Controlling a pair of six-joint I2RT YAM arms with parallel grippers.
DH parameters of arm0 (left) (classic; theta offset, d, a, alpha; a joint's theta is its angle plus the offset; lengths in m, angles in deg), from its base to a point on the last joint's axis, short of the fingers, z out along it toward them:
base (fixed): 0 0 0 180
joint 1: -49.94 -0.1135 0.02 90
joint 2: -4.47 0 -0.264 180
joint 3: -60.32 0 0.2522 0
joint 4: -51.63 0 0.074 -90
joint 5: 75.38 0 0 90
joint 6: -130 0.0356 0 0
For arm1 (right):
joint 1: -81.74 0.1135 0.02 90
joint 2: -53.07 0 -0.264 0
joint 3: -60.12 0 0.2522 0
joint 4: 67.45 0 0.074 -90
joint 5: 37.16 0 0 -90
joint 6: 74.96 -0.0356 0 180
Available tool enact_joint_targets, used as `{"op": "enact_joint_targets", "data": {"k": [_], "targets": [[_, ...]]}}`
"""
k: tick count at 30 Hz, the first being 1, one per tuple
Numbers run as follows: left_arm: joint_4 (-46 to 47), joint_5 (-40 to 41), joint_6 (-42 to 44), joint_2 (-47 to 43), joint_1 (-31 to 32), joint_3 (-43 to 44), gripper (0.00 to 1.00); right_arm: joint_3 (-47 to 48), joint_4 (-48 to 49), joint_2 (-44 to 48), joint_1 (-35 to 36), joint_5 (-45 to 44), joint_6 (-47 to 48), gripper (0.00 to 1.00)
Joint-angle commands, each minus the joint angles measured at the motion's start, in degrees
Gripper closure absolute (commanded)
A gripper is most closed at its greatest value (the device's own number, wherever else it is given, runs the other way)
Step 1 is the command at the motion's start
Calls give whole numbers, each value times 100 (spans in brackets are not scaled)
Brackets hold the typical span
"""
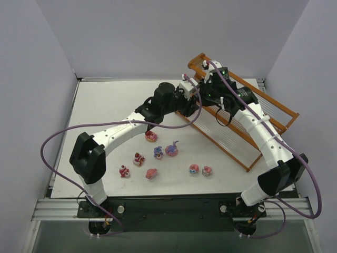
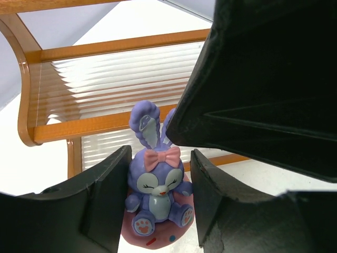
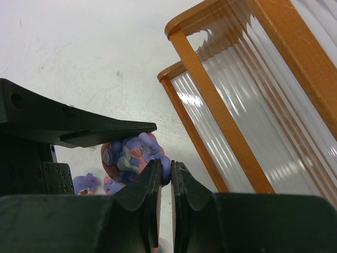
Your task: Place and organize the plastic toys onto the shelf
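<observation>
Left end effector (image 2: 159,158) closed on a purple bunny (image 2: 158,184) at the shelf's (image 2: 121,45) end.
The shelf crosses the surface's (image 1: 105,105) far right corner. The right end effector (image 3: 166,166), pinched shut on the bunny's ear, hovers alongside. The bunny's pink base is in full view, clear of the surface. Eight loose toys (image 1: 151,173) lie mid-surface, too small to make out.

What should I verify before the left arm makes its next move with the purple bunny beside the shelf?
1. Left gripper closed against both sides of the purple bunny figurine: ok.
2. Bunny upright in the grip: ok.
3. Bunny lifted off the table: ok.
4. Right gripper shut and empty: not ok, it holds the bunny's ear.
5. Right gripper away from the bunny: not ok, it has hold of its ear and may block the path.
6. Shelf tiers nearby free of toys: ok, as far as the left wrist view shows.
</observation>
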Motion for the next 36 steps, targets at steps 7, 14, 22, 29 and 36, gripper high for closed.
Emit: {"op": "enact_joint_targets", "data": {"k": [7,14,22,29,36], "targets": [[340,412,26,55,48,284,100,326,-167,45,-13,-90,-457,100],[525,271,-228,64,39,293,100,317,-167,115,-13,-143,-650,82],[745,43,-527,152,4,328,100,352,-167,220,-101,-108,-879,61],[991,-45,-826,310,-153,416,100,230,-228,448,-294,-230,-1186,53],[1500,-151,-1318,687,-400,855,100,-174,-299,1177,-813,-292,-1652,49]]}}
